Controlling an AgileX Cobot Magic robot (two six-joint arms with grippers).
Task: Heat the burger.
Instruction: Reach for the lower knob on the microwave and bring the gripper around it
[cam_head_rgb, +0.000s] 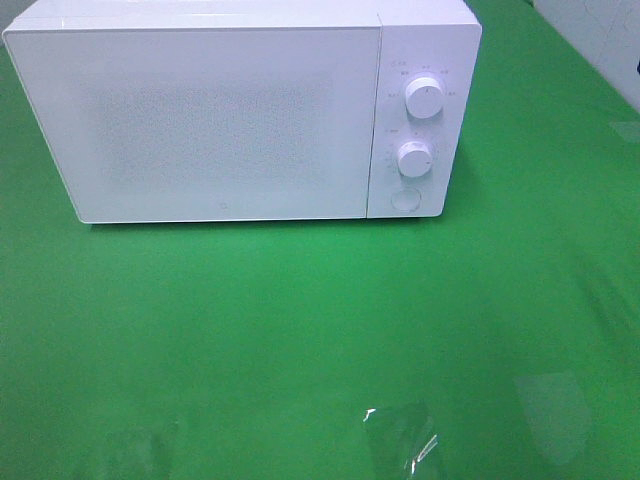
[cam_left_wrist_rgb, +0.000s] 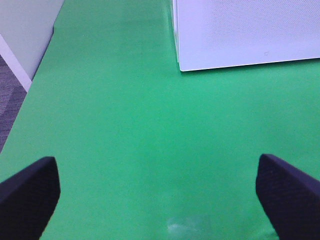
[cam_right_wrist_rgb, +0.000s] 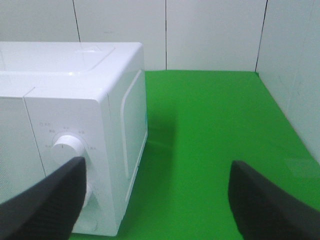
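I see a flat bright-green covered table (cam_head_rgb: 300, 330); directly on it, a boxy white microwave oven (cam_head_rgb: 220, 110) sits, door shut, in the upper left of the frame.

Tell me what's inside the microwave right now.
Nothing inside can be seen. The microwave has its door shut, and the white dotted panel hides the whole interior. No burger shows in any view, so whether it is inside cannot be told.

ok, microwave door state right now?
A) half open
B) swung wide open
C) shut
C: the door sits flush beside the knob panel, with no gap showing in the high view.
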